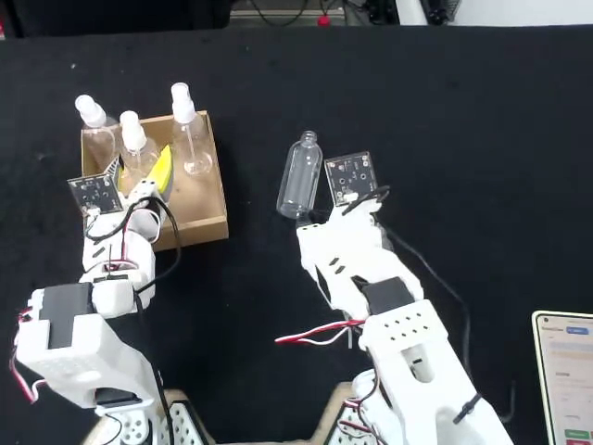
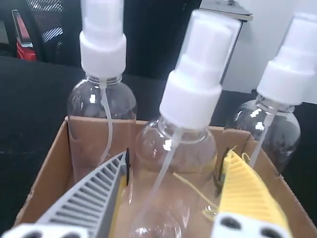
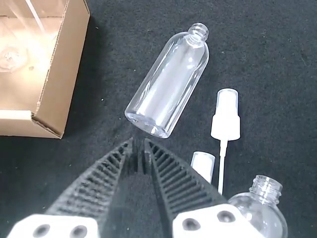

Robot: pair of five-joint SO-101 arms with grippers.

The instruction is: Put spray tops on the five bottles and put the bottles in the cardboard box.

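Three capped bottles (image 1: 190,139) stood in the box (image 1: 199,227), upper left, with the left gripper (image 2: 176,156) jaws wide around one. Right gripper (image 3: 137,145) jaws were narrow and empty; the next move probably meant opening for the uncapped bottle (image 3: 168,84).

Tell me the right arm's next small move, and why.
Probably open the right gripper: its fingers are shut and empty, aimed at the base of the uncapped bottle lying on the table, a loose spray top beside it.

Black cloth table (image 1: 482,139), cables (image 1: 278,14) at far edge, pale wall (image 2: 245,54) behind
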